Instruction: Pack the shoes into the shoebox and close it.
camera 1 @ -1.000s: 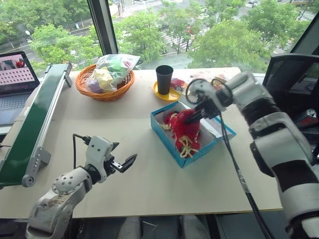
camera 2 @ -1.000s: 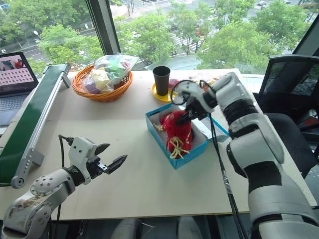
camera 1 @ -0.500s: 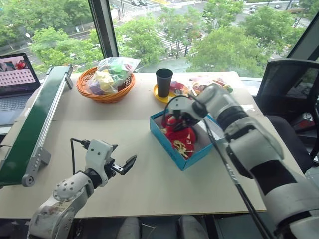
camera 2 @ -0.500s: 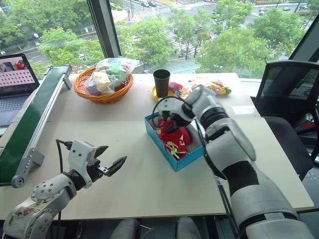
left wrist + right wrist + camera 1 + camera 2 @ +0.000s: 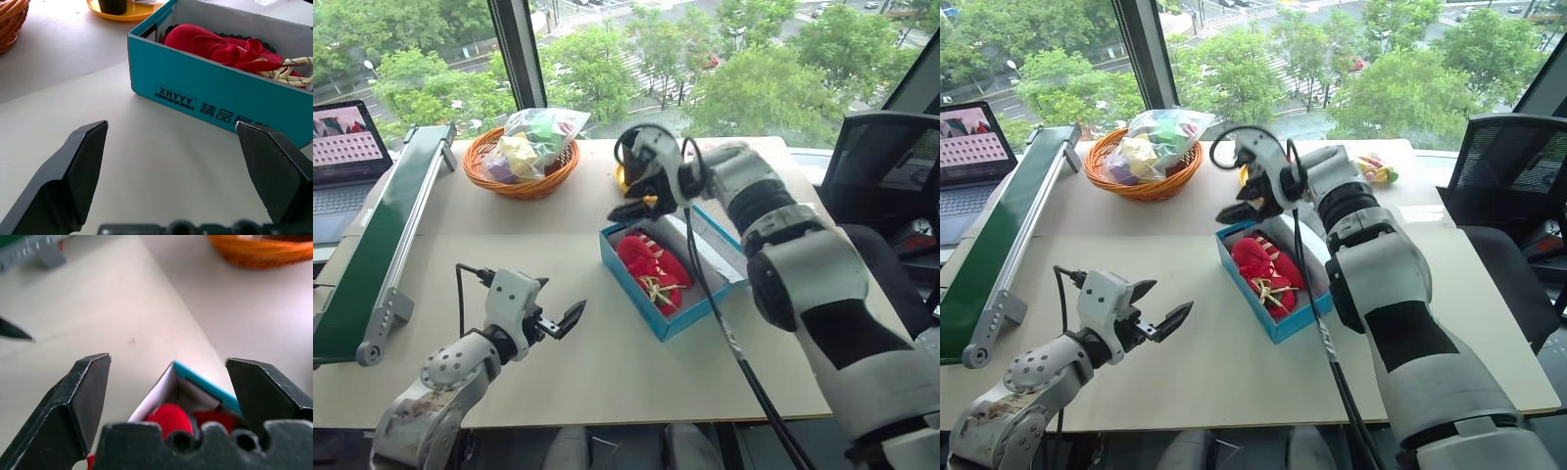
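Lying inside the open turquoise shoebox [image 5: 668,284] mid-table, the 2 red shoes [image 5: 650,265] run along its long axis. Just above its far end hovers the right gripper [image 5: 631,206], fingers spread and empty; the left gripper [image 5: 560,320], also spread, waits well apart

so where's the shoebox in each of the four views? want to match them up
Left eye view: shoebox right of centre on the table, open, red shoes inside.
Right eye view: centre, under the right pincer.
Left wrist view: upper right, turquoise side wall with lettering, beyond the open left pincer.
Right wrist view: low centre, one corner between the fingers.
Shared landmark: orange basket, behind and to the left of the box.
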Robot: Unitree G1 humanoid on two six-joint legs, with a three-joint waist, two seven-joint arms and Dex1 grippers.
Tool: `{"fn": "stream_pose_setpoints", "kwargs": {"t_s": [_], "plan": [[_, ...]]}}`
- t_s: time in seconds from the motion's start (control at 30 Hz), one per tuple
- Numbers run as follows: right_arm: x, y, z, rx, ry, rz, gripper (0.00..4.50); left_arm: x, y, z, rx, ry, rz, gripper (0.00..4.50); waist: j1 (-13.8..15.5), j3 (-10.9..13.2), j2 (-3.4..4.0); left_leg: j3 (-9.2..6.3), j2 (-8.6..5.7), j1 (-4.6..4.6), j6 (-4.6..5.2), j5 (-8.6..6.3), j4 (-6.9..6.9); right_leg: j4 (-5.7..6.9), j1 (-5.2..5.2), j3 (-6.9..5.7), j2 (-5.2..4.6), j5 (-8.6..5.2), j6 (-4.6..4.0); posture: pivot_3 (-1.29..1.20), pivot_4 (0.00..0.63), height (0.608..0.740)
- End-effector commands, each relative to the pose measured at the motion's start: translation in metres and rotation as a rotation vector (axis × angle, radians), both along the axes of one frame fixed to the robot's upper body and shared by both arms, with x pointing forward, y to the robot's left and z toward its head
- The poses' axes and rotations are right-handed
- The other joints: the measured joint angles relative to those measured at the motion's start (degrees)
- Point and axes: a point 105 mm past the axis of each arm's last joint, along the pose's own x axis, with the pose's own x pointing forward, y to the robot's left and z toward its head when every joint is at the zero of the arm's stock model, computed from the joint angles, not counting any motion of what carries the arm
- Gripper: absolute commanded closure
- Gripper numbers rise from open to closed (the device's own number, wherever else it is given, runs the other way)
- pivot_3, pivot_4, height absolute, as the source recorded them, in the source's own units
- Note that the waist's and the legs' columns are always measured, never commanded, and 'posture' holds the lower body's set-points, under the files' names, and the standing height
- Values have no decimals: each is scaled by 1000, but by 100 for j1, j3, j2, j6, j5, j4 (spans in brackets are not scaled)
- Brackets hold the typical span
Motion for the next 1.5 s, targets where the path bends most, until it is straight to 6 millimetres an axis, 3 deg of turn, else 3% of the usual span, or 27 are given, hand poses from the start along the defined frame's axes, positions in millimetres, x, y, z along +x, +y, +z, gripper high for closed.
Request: {"fn": "stream_pose_setpoints", "kwargs": {"t_s": [0.03,0.1,0.2,0.4,0.57,0.97,1.2,1.33,1.43,1.5], "plan": [[-8,-14,36,16,-73,75,13,3,-1,7,26,-26,-33,0,-6,0,0,1,0,-1,0,0,-1,0,-2,0,0,0,0,0,150,738],[-12,-30,31,-81,-106,116,13,4,-1,7,40,-16,-58,0,8,7,5,1,0,-7,1,0,1,1,-7,0,0,0,0,0,150,738],[-11,-44,6,-236,-145,148,681,4,1,7,63,-11,-76,0,-7,7,5,2,-1,-3,1,-1,4,-1,1,0,-1,0,1,0,150,738],[-11,-39,-40,-309,-155,171,2781,0,-3,6,129,16,-170,0,-129,8,7,8,5,3,1,-1,0,8,-6,11,6,0,1,0,150,738],[-14,-29,-58,-307,-133,201,4452,-5,2,14,158,17,-198,0,-152,10,9,12,4,1,1,-1,1,5,-9,20,4,0,1,0,150,738],[-20,-12,-65,-286,-108,257,4484,-14,9,31,119,3,-188,0,-149,10,10,12,5,4,1,-1,1,4,-6,20,5,0,1,0,150,738],[-22,-5,-123,-358,-50,220,4484,-8,6,57,51,-56,-191,0,-144,10,9,12,6,11,1,-1,3,5,1,20,7,0,1,0,150,738],[-28,10,-158,-385,-31,192,4484,-7,-2,68,55,-73,-234,0,-144,6,4,12,6,12,0,-1,3,5,3,20,7,0,1,0,150,738],[-27,11,-163,-406,-53,184,4484,-6,-7,71,57,-67,-262,0,-160,6,3,12,5,19,0,-1,3,7,6,24,8,0,1,0,150,738],[-25,13,-149,-363,-58,193,4484,-7,-10,72,60,-58,-287,0,-154,4,0,12,6,29,0,-1,3,8,15,24,10,0,1,0,150,738]]}}
